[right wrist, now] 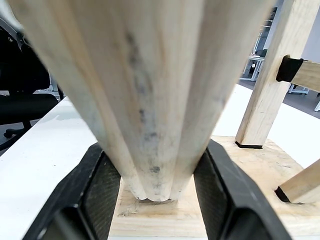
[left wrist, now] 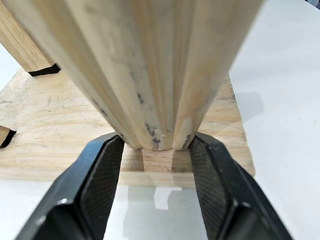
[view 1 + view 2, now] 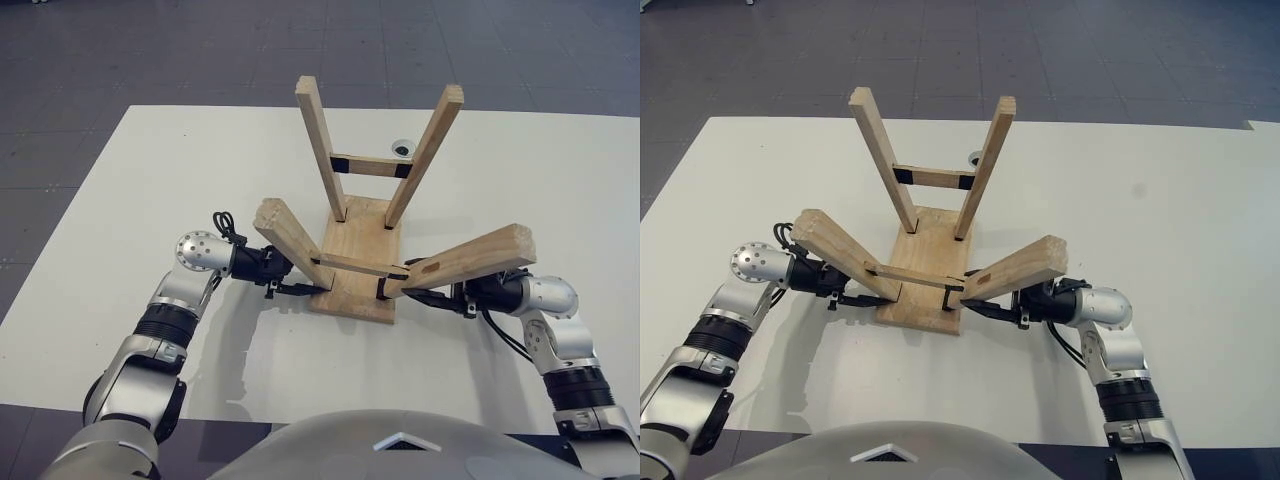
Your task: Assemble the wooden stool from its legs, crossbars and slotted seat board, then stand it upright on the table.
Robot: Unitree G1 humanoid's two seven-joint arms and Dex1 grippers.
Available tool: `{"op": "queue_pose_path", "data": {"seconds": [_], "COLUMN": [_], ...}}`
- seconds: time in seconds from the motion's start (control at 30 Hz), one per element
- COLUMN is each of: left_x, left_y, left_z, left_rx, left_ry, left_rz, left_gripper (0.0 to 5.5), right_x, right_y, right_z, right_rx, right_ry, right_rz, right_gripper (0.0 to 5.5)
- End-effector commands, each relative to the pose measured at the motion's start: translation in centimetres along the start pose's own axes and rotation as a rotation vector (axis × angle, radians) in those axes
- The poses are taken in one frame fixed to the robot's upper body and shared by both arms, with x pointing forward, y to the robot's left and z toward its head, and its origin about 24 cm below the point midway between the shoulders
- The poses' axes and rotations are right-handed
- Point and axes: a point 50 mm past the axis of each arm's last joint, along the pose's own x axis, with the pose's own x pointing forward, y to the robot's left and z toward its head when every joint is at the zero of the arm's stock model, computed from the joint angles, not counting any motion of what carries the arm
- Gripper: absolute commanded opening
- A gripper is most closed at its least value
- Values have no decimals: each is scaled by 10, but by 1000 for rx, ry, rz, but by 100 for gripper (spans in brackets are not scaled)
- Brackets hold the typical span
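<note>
Left gripper (image 3: 298,289) is clamped on the lower end of the near left leg (image 3: 285,235). The right gripper (image 3: 428,296) is pinched the same way on the near right leg (image 3: 470,258), and both sit right down by the board.

Big to small: the white table (image 3: 150,180) has loads of bare room on both sides and behind, though its front edge is close under the arms. The seat board (image 3: 362,238) lies flat near the middle. The far pair of legs (image 3: 322,150) already stands in its slots, joined by the far crossbar (image 3: 370,167). The near pair splays way outward, tied by the near crossbar (image 3: 350,265), with the leg ends at the board's near slots. Can't tell if they're fully in.

So I'd say we're seating the second leg pair. The next move probably wants both legs tipped more upright and pressed down evenly, without bumping the far pair. Flipping it afterwards should have plenty of space.
</note>
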Motion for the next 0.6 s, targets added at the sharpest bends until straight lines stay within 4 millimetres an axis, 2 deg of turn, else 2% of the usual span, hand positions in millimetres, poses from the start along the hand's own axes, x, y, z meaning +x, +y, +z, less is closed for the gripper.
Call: {"op": "queue_pose_path", "data": {"seconds": [0.03, 0.13, 0.3, 0.6], "left_x": [0, 3, 4, 6], "left_y": [3, 3, 1, -1], "left_z": [3, 6, 7, 9], "left_rx": [8, 5, -2, -6], "left_ry": [14, 0, -9, -23], "left_rz": [-13, -9, -6, 7], "left_gripper": [226, 226, 226, 226], "right_x": [0, -3, -2, 20], "right_y": [17, 17, 11, -9], "right_z": [-17, -24, -23, 20], "right_rx": [35, 8, -12, -64], "right_ry": [65, 117, 163, 129], "right_rz": [28, 16, 5, 37], "right_gripper": [204, 204, 204, 204]}}
